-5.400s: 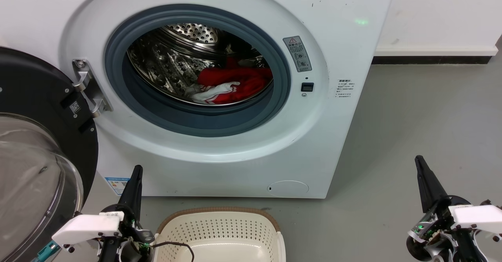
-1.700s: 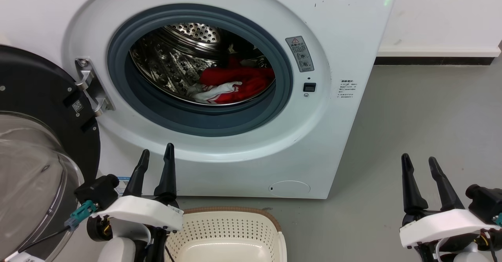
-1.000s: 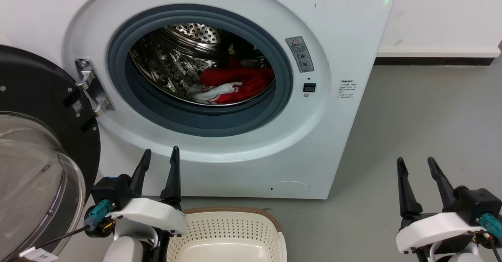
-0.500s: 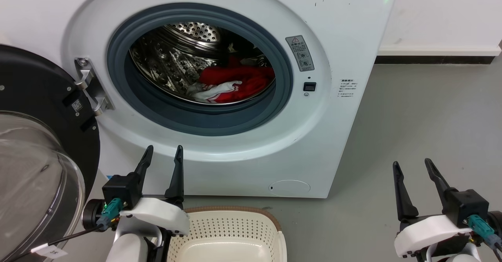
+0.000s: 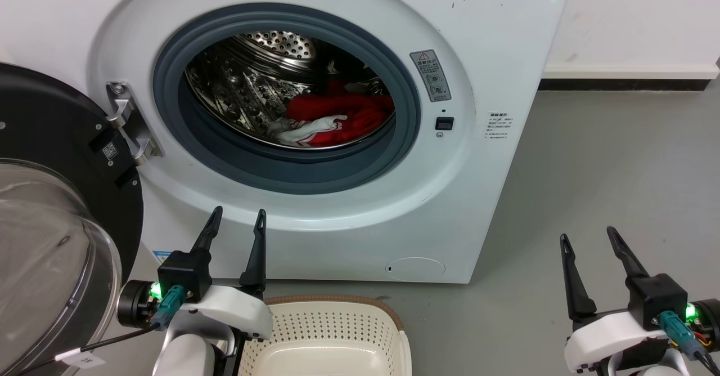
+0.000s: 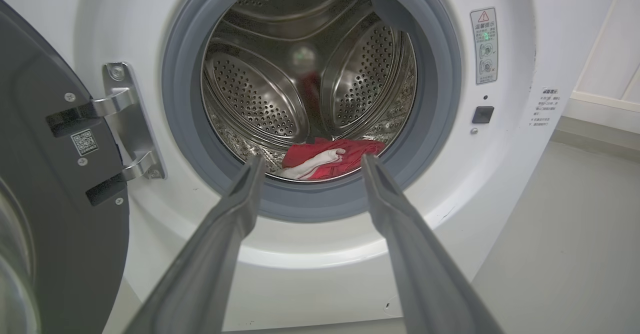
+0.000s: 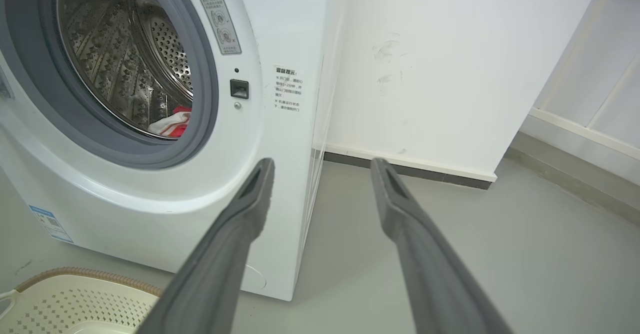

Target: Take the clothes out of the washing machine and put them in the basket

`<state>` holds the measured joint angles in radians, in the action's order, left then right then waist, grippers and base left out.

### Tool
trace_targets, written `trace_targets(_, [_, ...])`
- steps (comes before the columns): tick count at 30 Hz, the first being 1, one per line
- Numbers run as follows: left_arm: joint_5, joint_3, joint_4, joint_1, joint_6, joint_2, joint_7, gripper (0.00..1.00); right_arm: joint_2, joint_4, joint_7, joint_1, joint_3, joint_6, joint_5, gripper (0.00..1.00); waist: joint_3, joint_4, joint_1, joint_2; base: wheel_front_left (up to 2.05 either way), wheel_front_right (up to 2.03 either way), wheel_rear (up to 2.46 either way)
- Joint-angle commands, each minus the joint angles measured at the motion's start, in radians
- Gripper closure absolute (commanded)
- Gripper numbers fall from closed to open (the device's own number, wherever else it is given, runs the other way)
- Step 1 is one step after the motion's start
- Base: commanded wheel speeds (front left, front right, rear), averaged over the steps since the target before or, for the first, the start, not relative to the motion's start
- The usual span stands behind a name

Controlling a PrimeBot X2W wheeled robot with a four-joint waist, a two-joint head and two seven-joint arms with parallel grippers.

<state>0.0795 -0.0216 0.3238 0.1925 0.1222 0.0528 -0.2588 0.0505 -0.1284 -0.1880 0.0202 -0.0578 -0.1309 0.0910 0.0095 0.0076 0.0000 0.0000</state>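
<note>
The white washing machine (image 5: 495, 38) stands with its door swung open, and red clothes (image 5: 343, 118) with a white part lie at the bottom right of its steel drum (image 5: 242, 89). The left wrist view looks straight into the drum (image 6: 260, 94) at the clothes (image 6: 330, 158). The cream basket (image 5: 323, 331) sits on the floor in front of the machine. My left gripper (image 5: 239, 215) is open and empty, just left of the basket and below the door ring. My right gripper (image 5: 586, 235) is open and empty over the floor at the machine's right. The right wrist view catches the clothes (image 7: 172, 122) and the basket (image 7: 55, 299).
The round glass door (image 5: 50, 207) with its black rim hangs open at the left, hinged by a metal bracket (image 5: 126, 122). Grey floor (image 5: 607, 168) stretches to the right of the machine, up to a white wall with a dark skirting (image 5: 619, 86).
Both grippers went from edge-on poses to fingers spread and pointing at the machine. In the last second both have hardly moved.
</note>
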Motion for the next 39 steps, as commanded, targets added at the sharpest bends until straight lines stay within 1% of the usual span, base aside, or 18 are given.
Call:
trace_targets(1, [-0.021, 0.002, 0.003, 0.013, -0.002, 0.0, -0.009, 0.0, -0.001, 0.006, -0.008, -0.011, 0.001, 0.0, 0.021, 0.0, 0.0, 0.001, 0.0, 0.0, 0.0, 0.0, 0.0])
trace_targets(14, [-0.005, 0.004, 0.002, 0.004, -0.008, -0.002, -0.007, 0.0, -0.001, 0.009, -0.002, -0.013, 0.003, 0.0, 0.013, 0.0, 0.003, 0.001, 0.0, 0.0, 0.0, 0.0, 0.0])
trace_targets(23, [0.0, 0.008, 0.004, 0.041, -0.014, -0.002, -0.007, 0.0, -0.001, 0.031, 0.007, 0.011, 0.01, 0.0, 0.023, 0.0, 0.041, -0.004, 0.0, 0.0, 0.0, 0.0, 0.0])
trace_targets(29, [0.006, 0.01, 0.015, 0.114, -0.022, -0.003, -0.007, 0.0, -0.001, 0.067, 0.014, 0.04, 0.027, 0.0, 0.019, 0.0, 0.11, -0.024, 0.0, 0.0, 0.0, 0.0, 0.0])
trace_targets(34, [0.005, 0.019, 0.039, 0.214, -0.027, -0.002, -0.007, 0.0, -0.001, 0.104, 0.021, 0.076, 0.049, 0.0, 0.015, 0.0, 0.194, -0.055, 0.0, 0.0, 0.0, 0.0, 0.0])
trace_targets(39, [-0.006, 0.035, 0.094, 0.332, -0.027, 0.021, -0.007, 0.0, -0.001, 0.126, 0.021, 0.118, 0.07, 0.0, 0.002, 0.0, 0.282, -0.099, 0.0, 0.0, 0.0, 0.0, 0.0])
